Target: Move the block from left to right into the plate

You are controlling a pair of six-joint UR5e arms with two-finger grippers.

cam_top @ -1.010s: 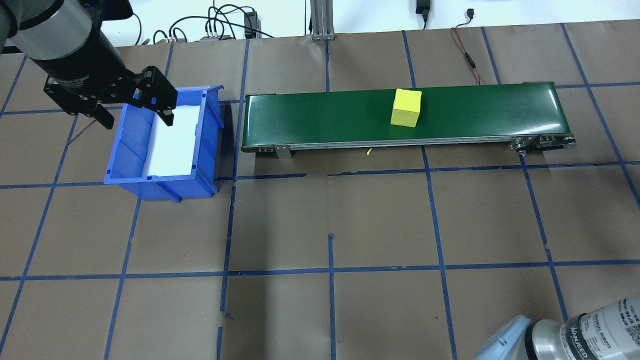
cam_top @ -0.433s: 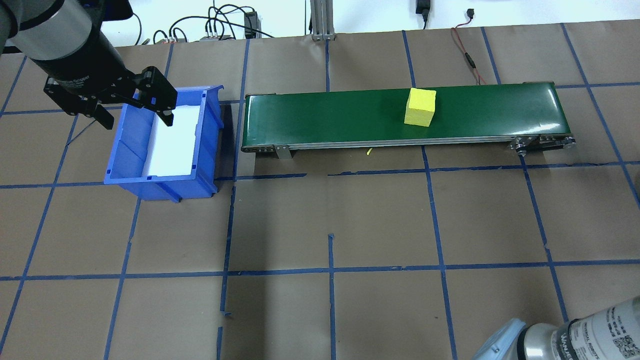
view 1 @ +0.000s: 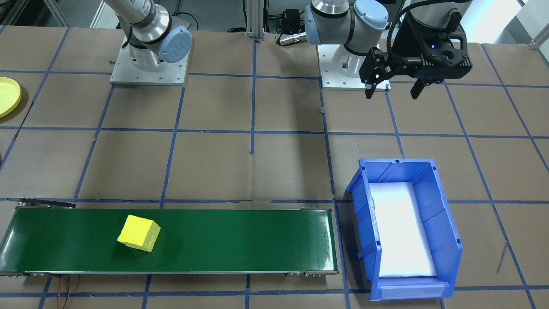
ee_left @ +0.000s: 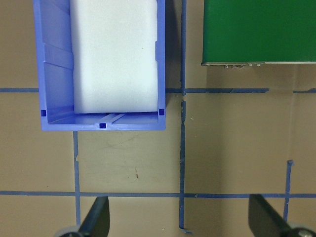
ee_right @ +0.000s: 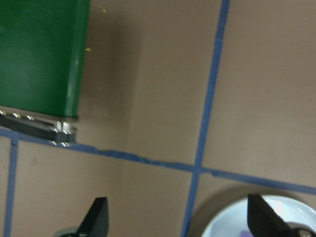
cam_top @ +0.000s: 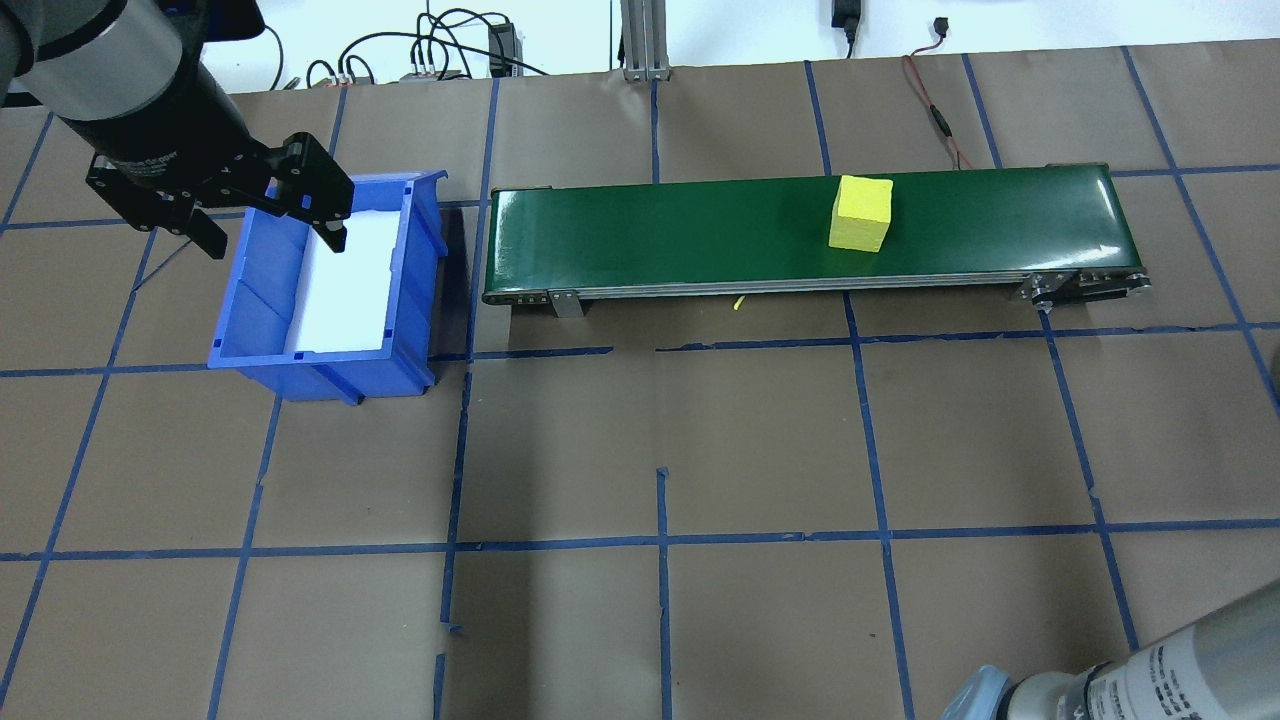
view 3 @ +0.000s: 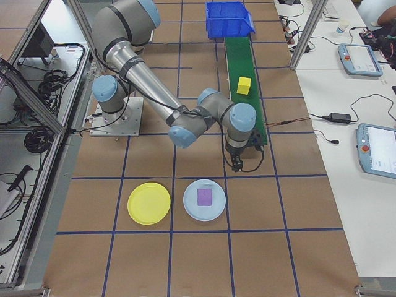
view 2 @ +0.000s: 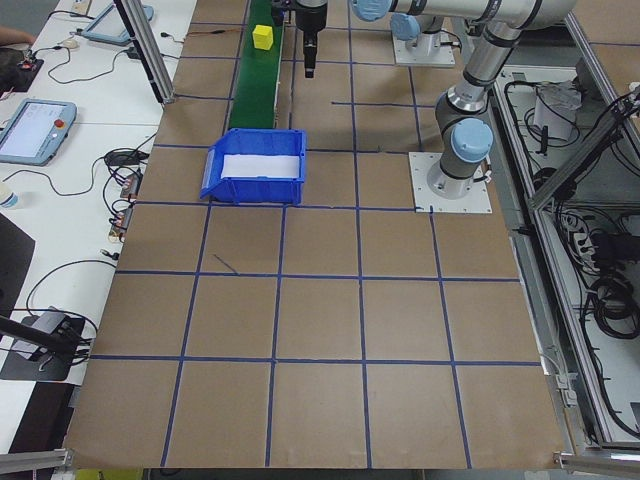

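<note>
This was a robotics lab. Beyond the left gripper (cam_top: pixel 270 215) a small green conveyor belt (cam_top: pixel 800 235) lay on a brown-papered table (cam_top: pixel 640 450) gridded with blue tape, while benches (view 3: pixel 334 93) past the conveyor carried teach pendants (view 3: pixel 357 59), cables and power bricks, with aluminium framing (view 2: pixel 145 50) alongside.

A yellow cube-shaped block (cam_top: pixel 861 213) sits upright on the green conveyor belt (cam_top: pixel 700 235), well apart from the left fingers (cam_top: pixel 330 238) and closer to the belt end where the right fingers (ee_right: pixel 259 217) hover. The round yellow plate (view 3: pixel 148 203), empty, lies flat on the counter (view 3: pixel 278 235), near the right fingers.
</note>
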